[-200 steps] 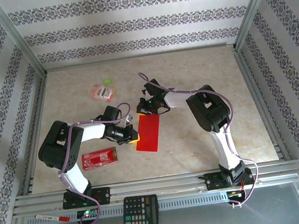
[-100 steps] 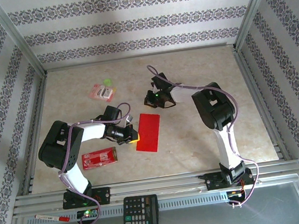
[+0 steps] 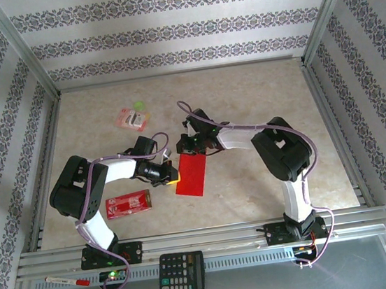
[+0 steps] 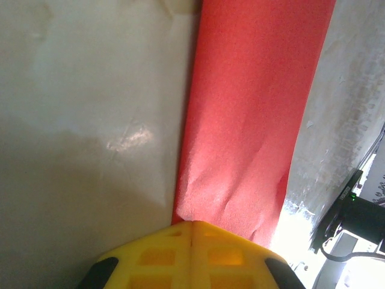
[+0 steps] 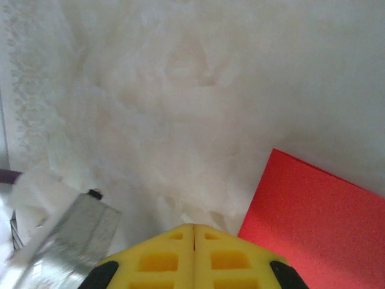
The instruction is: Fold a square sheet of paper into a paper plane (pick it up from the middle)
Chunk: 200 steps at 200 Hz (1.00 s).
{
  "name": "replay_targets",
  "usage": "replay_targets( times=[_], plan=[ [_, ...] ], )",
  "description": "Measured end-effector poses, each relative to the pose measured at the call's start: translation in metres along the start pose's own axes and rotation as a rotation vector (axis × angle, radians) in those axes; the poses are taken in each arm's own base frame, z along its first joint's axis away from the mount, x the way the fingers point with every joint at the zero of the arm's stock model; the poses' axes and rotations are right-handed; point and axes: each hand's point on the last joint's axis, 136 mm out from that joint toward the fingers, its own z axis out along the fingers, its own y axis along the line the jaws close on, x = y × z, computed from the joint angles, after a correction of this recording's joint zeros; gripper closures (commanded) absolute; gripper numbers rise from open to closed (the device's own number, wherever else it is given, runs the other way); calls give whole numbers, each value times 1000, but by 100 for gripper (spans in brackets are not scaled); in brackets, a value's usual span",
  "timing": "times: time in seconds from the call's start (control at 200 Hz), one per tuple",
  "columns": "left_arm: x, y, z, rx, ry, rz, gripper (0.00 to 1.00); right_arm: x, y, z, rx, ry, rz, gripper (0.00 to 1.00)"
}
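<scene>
Looking down from above, we see the bright red thin paper sheet (image 3: 191,174) lying flat near the middle of the pale marbled bench (image 3: 257,94). It forms a long narrow rectangle, its long sides running away from the arm bases. Our left gripper (image 3: 175,178) sits at the sheet's left edge, near its front end. In its wrist view the yellow jaws are pressed together right at the paper's border, where the sheet is wrinkled, and we cannot tell whether any paper is caught between them. Our right gripper (image 3: 191,147) is at the sheet's far end, jaws pressed together with nothing in them, just beside a corner of the paper. A smaller red rectangular packet with white print (image 3: 128,204) lies left of the sheet, well apart, and a black calculator (image 3: 181,273) rests on the front rail
</scene>
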Motion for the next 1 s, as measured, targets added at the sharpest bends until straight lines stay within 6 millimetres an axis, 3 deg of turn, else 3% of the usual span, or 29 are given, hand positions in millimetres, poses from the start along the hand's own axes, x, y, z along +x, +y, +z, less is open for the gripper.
replay_targets(
  times=[0.14,0.325,0.49,0.6,0.794,0.999],
  plan=[
    [0,0,0,-4,0,1,100,4,-19,13,28,24,30,95],
    [0,-1,0,-7,2,0,100,0,-22,12,19,21,42,95],
    [-2,-5,-1,-20,-11,9,78,0,-23,12,3,18,38,95],
    [-6,-11,-4,-15,-26,3,73,0,-24,12,-7,14,34,96],
    [-31,-25,-11,16,-91,-11,97,0,-24,12,-27,14,31,96],
    [-66,-25,-9,32,-142,-23,100,0,-24,12,-35,14,30,96]
  ],
)
